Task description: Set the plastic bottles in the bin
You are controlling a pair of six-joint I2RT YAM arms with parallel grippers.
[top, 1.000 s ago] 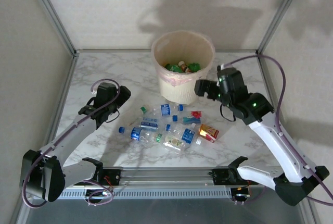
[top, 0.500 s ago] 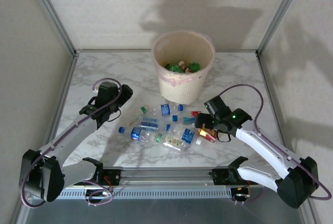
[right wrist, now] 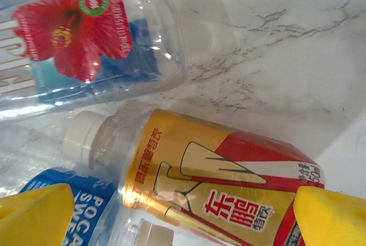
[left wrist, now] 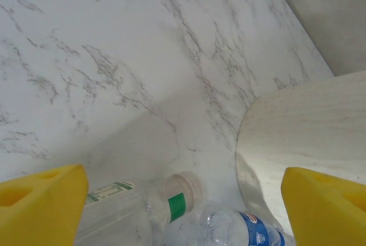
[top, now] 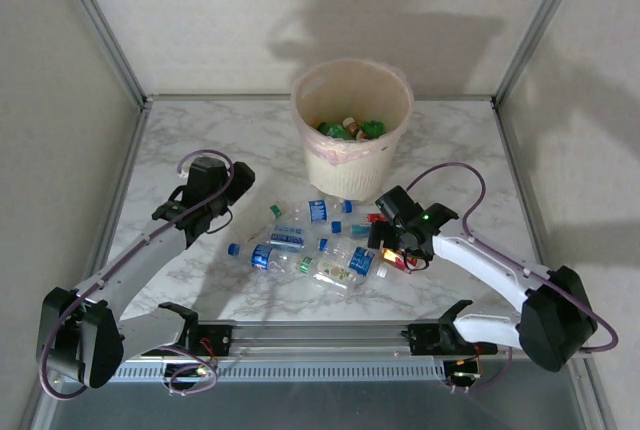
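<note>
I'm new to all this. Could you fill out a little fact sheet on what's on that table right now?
Surface: white marble table
Bin: large round cream bucket with pinkish liner, far middle
In the bin: green bottles among others
On the table: cluster of plastic bottles lying in front of the bin
Left jaws: open, empty, above a clear bottle with a green band
Right jaws: open, either side of a gold-and-red-labelled bottle, not closed on it
</note>
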